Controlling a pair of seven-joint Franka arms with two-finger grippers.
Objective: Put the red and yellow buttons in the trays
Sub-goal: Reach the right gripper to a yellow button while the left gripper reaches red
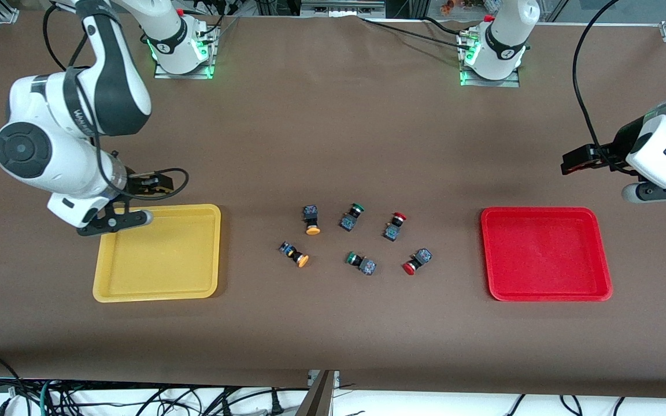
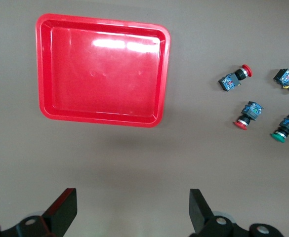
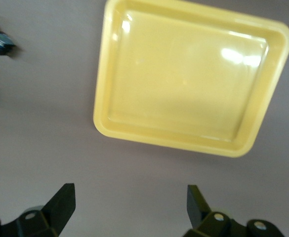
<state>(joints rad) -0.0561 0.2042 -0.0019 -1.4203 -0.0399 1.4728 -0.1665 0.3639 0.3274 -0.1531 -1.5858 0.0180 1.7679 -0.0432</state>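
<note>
the right end effector (image 1: 136, 199) hangs over the counter (image 1: 333, 127) at the edge of the yellow tray (image 1: 102, 289) that is farther from the front camera. its fingers stand wide open and hold nothing. the yellow tray lies toward the right arm's end of the counter, with nothing in it.

in the middle, six buttons lie on the counter in two rows. first come two yellow buttons (image 1: 311, 220) (image 1: 295, 254), then two green buttons (image 1: 351, 217) (image 1: 361, 263), then two red buttons (image 1: 393, 226) (image 1: 417, 262). all lie apart from each other and well apart from both trays.

the red tray (image 1: 486, 254) lies toward the left arm's end, also with nothing in it. the left end effector (image 2: 133, 210) hangs over the counter near this tray, its fingers wide open and holding nothing.
</note>
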